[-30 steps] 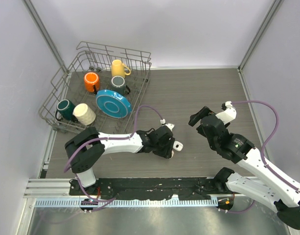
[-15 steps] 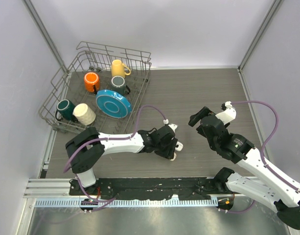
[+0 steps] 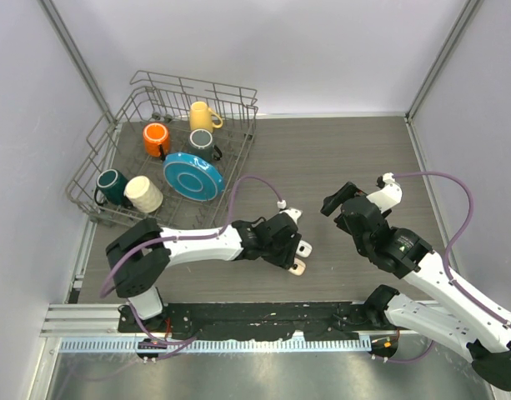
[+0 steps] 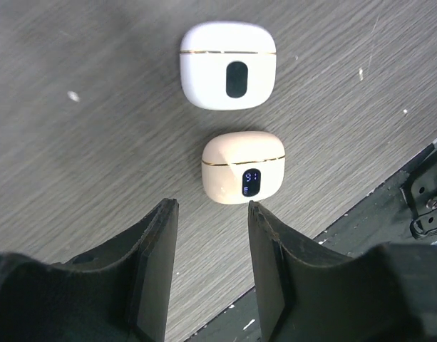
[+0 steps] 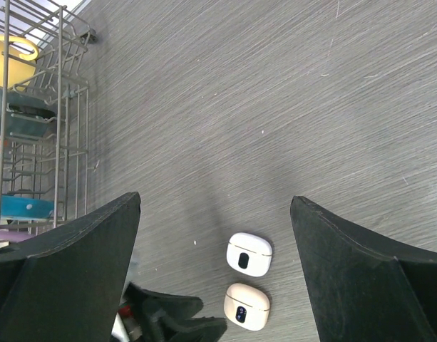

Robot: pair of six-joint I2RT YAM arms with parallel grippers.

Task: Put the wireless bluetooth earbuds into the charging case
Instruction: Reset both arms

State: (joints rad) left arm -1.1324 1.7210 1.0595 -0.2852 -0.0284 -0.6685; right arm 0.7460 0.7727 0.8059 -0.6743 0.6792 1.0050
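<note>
Left wrist: white case (image 4: 228, 65), cream case (image 4: 244, 167), lids closed.

Table (image 3: 338, 158): grey-brown, fine wood-grain streaks.
White case (image 4: 228, 65): glossy white, thin gold seam line, black oval on the front.
Peach case (image 4: 244, 167): pale peach-cream, gold seam line, dark panel with blue glowing marks.
Rack (image 3: 248, 125): grey wire.
Mugs: yellow (image 3: 202, 115); orange (image 3: 156, 137); grey (image 3: 201, 140); dark green (image 3: 112, 185); cream (image 3: 143, 193), ribbed.
Plate (image 3: 192, 176): blue with lighter turquoise rings.
Left gripper (image 4: 209, 205), right gripper (image 5: 214, 199): black.
Arms: white shells (image 3: 197, 244), black joints.
Cables (image 3: 455, 179): purple.
</note>
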